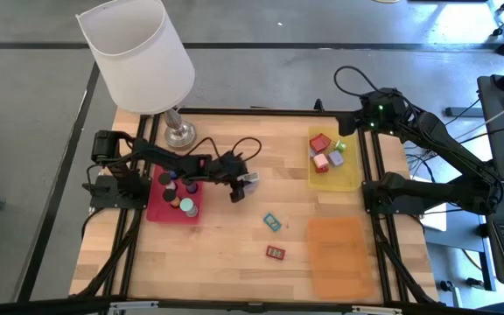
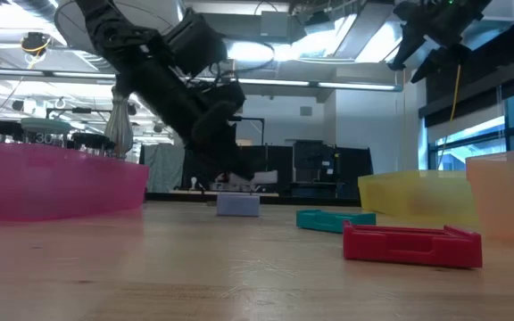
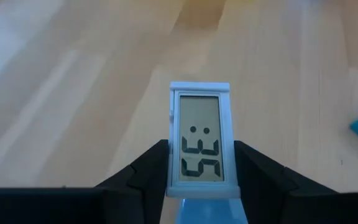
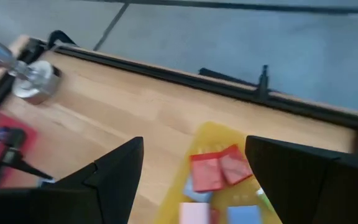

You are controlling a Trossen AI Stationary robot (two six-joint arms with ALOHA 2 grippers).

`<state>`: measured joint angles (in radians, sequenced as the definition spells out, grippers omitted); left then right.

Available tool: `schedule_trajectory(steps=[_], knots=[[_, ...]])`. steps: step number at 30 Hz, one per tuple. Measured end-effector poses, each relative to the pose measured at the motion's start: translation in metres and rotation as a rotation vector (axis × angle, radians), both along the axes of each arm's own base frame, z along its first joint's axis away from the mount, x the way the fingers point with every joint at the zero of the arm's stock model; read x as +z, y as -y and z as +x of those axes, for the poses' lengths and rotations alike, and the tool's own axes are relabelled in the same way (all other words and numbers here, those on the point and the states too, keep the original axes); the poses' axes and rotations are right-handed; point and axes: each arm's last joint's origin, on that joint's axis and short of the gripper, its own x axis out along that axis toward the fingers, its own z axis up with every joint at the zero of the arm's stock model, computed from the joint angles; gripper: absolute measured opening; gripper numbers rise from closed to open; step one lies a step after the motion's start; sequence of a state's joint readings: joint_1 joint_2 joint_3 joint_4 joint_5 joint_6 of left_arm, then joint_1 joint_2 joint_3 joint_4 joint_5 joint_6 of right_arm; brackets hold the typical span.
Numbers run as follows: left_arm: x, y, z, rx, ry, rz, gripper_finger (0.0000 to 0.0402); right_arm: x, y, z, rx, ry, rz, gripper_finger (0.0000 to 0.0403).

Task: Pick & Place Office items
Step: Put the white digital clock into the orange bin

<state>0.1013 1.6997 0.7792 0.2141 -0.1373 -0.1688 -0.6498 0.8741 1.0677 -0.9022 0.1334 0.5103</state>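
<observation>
The left gripper (image 3: 201, 186) pinches a small white thermometer (image 3: 201, 140), one finger on each long edge so that the flat display faces outward and the thin body cannot twist. In the high view the left gripper (image 1: 237, 182) sits just beside the red mat (image 1: 160, 210), on the side away from the lamp (image 1: 138, 54). The low view shows the white thermometer (image 2: 237, 204) held above the desk (image 1: 234, 254).

The red mat already carries the black and teal round pieces (image 1: 182, 199) (sorting by kind, apparently), while the yellow mat (image 1: 346, 178) far from the lamp holds the small blocks (image 1: 326, 154). A teal rectangle (image 1: 271, 220) and a red rectangle (image 1: 275, 252) lie loose on the bare wood, near the orange mat (image 1: 339, 254), probably awaiting their turn.

The right gripper (image 4: 191, 168) hangs spread above the yellow mat, waiting clear of the work.
</observation>
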Motion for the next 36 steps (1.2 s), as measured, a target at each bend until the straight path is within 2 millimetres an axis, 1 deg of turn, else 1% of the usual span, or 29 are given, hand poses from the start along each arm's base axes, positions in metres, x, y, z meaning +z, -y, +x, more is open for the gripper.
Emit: schedule_trajectory(steps=[6, 11, 14, 17, 22, 28, 32, 36], knots=[[0.023, -0.004, 0.016, -0.012, 0.046, 0.141, 0.0156, 0.003, 0.001, 0.006, -0.017, 0.150, 0.108, 0.0286], [0.056, -0.009, 0.035, 0.015, 0.097, 0.328, 0.0159, 0.000, 0.001, 0.010, -0.030, 0.215, 0.221, 0.0286], [0.080, -0.012, 0.046, 0.037, 0.133, 0.430, 0.0155, -0.001, -0.002, 0.016, 0.032, 0.239, 0.291, 0.0286], [0.103, -0.014, 0.055, 0.059, 0.171, 0.499, 0.0156, 0.000, -0.005, 0.024, 0.123, 0.274, 0.318, 0.0286], [0.136, -0.016, 0.064, 0.104, 0.241, 0.555, 0.0158, 0.009, -0.009, 0.044, 0.241, 0.380, 0.278, 0.0286], [0.155, -0.018, 0.067, 0.191, 0.265, 0.597, 0.0155, 0.015, -0.011, 0.068, 0.335, 0.475, 0.219, 0.0286], [0.169, -0.018, 0.069, 0.212, 0.296, 0.611, 0.0158, 0.013, -0.010, 0.083, 0.369, 0.488, 0.212, 0.0286], [0.180, -0.018, 0.071, 0.207, 0.311, 0.638, 0.0154, 0.009, -0.008, 0.094, 0.390, 0.486, 0.209, 0.0286]])
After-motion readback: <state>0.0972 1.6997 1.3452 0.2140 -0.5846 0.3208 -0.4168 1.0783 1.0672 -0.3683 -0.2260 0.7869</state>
